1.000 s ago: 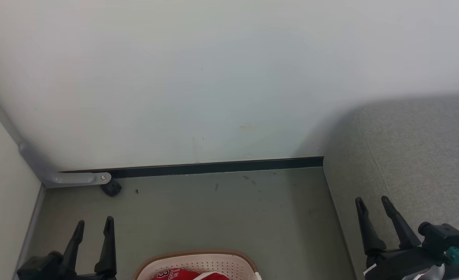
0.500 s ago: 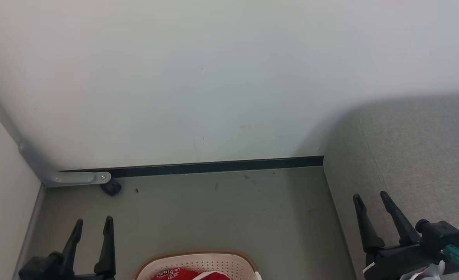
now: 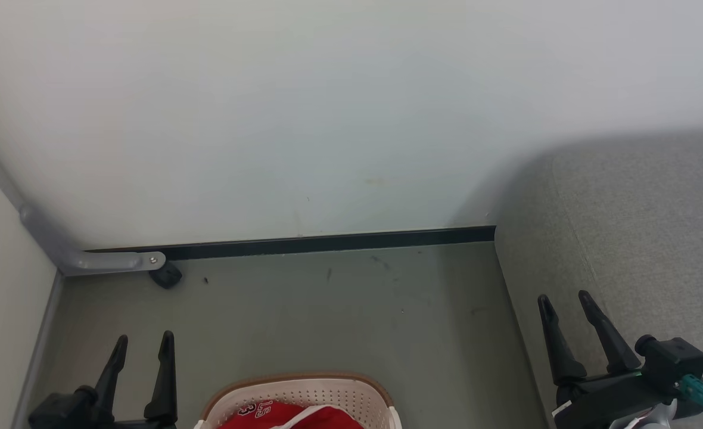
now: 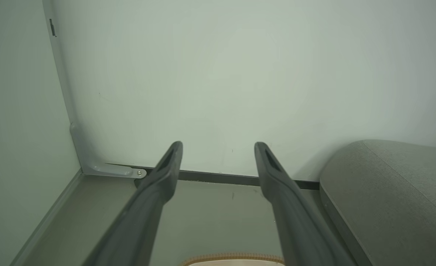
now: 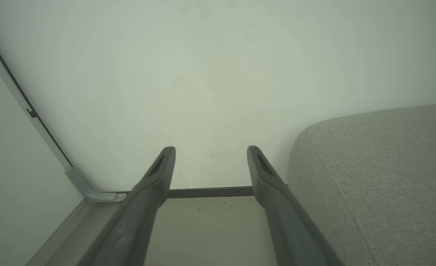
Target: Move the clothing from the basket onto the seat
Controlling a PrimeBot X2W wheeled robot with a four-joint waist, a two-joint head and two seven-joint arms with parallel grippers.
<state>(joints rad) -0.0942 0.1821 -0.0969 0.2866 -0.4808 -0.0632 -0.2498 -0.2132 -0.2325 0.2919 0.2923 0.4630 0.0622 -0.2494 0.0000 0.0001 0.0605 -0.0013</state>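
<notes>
Since a second ago the head camera has dipped slightly, so the dark skirting strip (image 3: 327, 243) sits higher in the head view and more of the basket (image 3: 304, 394) shows at the bottom edge; the right gripper (image 3: 563, 297) has edged a touch to the left in that view. The basket stands on the grey-green floor (image 3: 339, 316), its brown rim and perforated cream wall in sight, with the clothing (image 3: 295, 417) lying inside it, red fabric with white trim and part of a number showing. The left gripper (image 3: 144, 338) hovers at the lower left, just beside the basket and apart from it, its jaws spread and holding nothing. The right gripper hangs at the lower right against the near edge of the seat (image 3: 643, 226), its jaws likewise apart and empty. The seat's rounded grey corner meets the pale wall (image 3: 327, 119) at the right. At the left corner a grey metal bracket (image 3: 113, 261) runs along the foot of the wall, with a small dark object (image 3: 165, 276) touching its end.
</notes>
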